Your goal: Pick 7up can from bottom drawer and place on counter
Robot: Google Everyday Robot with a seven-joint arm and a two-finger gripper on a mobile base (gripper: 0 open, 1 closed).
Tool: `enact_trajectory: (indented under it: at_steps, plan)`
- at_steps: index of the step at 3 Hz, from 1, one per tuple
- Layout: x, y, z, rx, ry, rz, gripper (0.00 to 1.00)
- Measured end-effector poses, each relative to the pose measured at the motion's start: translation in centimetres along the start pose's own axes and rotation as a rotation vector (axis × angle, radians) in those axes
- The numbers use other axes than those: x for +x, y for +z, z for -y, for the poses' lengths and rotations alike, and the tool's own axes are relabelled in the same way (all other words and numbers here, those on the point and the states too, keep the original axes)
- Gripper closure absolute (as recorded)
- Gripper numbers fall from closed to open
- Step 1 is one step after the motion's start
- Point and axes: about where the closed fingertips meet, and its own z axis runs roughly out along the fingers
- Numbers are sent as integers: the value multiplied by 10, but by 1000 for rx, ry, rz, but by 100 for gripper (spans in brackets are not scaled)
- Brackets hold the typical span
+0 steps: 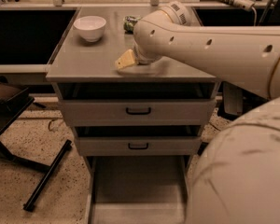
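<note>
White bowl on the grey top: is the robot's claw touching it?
Apart. The camera view shows bare counter between the white bowl and the gripper, which is low over the counter near its front edge.
</note>
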Motion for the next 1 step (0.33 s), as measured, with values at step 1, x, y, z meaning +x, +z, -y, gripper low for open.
enact_trajectory:
  at_steps: [1]
  plan:
    - [0,0,0,0,0,0,0]
